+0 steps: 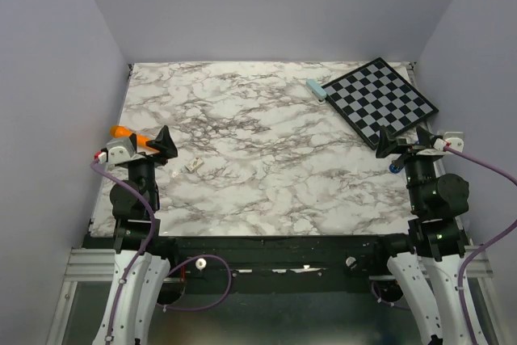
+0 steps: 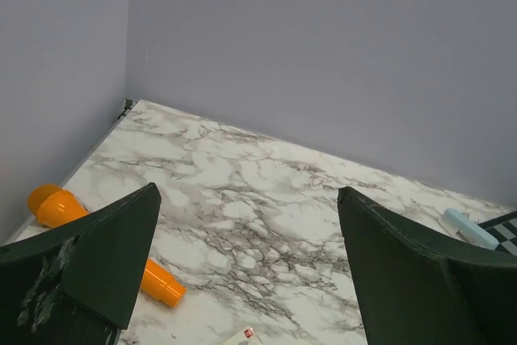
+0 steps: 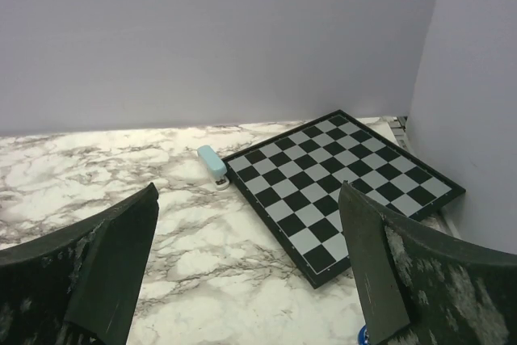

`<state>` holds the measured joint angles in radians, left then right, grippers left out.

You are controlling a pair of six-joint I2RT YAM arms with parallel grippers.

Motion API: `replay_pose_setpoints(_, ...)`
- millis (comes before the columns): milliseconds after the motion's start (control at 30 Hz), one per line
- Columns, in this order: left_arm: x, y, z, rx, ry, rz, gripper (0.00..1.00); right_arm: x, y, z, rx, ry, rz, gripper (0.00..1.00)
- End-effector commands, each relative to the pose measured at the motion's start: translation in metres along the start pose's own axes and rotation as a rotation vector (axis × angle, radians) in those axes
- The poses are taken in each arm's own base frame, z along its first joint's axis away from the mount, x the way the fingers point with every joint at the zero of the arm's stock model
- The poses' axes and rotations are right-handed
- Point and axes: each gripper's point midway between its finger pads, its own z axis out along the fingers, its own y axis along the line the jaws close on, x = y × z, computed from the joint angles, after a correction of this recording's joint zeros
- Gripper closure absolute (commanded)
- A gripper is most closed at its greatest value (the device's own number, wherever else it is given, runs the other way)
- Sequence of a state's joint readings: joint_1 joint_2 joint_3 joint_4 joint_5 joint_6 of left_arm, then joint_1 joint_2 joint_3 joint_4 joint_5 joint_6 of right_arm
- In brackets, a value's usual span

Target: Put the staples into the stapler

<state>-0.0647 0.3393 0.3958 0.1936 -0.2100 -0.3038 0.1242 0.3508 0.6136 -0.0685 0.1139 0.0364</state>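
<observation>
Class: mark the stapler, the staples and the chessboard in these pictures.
stapler [image 3: 212, 163], right wrist view, on its light blue top.
staples [image 1: 194, 165], top external view, middle of the whitish block.
chessboard [image 1: 380, 103], top external view, a central square.

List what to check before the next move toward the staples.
1. The left hand is open and empty: ok.
2. The right hand is open and empty: ok.
3. The staples lie free on the table near the left hand: ok.
4. The stapler is opened for loading: not ok, it looks closed.
5. The stapler is clear of the chessboard: cannot tell, it lies at the board's corner.
6. The orange stick is apart from the staples: ok.
</observation>
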Motion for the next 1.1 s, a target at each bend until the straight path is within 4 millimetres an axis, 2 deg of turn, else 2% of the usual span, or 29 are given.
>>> replay_pose_setpoints(0,-0.003,-0.004,0.000,0.024,-0.019,-0.010,0.01,-0.008,-0.003,-0.003,0.016,-0.010,-0.005,0.00)
replay_pose_setpoints(133,-0.005,-0.001,-0.002,0.008,-0.025,-0.025,0.01,-0.010,-0.012,-0.005,0.072,-0.024,0.024,0.00)
replay_pose_setpoints(233,-0.008,-0.002,-0.004,0.010,-0.032,-0.027,0.01,-0.013,-0.012,-0.005,0.077,-0.019,0.049,0.00)
replay_pose_setpoints(433,-0.011,-0.014,-0.010,0.057,-0.031,-0.039,0.01,-0.011,-0.014,0.002,0.125,0.015,0.154,0.00)
replay_pose_setpoints(600,-0.003,-0.018,-0.012,0.060,0.004,-0.045,0.01,-0.003,-0.004,0.012,0.100,0.074,0.231,0.00)
replay_pose_setpoints(767,0.012,-0.021,-0.012,0.045,0.084,-0.061,0.01,0.020,0.021,0.025,0.006,0.186,0.311,0.00)
replay_pose_setpoints(833,0.030,-0.019,-0.011,0.019,0.166,-0.066,0.01,0.030,0.026,0.027,-0.003,0.237,0.339,0.00)
replay_pose_setpoints(867,0.029,-0.020,-0.009,0.009,0.173,-0.095,0.01,0.045,0.026,0.029,0.007,0.296,0.337,0.00)
replay_pose_setpoints(900,0.047,-0.015,-0.011,-0.020,0.250,-0.086,0.01,0.050,0.025,0.029,0.018,0.319,0.340,0.00)
replay_pose_setpoints(967,0.052,-0.012,-0.010,-0.061,0.293,-0.095,0.01,0.067,0.023,0.028,0.049,0.382,0.342,0.00)
replay_pose_setpoints(1000,0.067,-0.008,-0.012,-0.094,0.357,-0.094,0.01,0.070,0.022,0.028,0.051,0.394,0.338,0.00)
replay_pose_setpoints(1067,0.070,-0.007,-0.011,-0.120,0.399,-0.097,0.01,0.077,0.023,0.028,0.050,0.422,0.330,0.00)
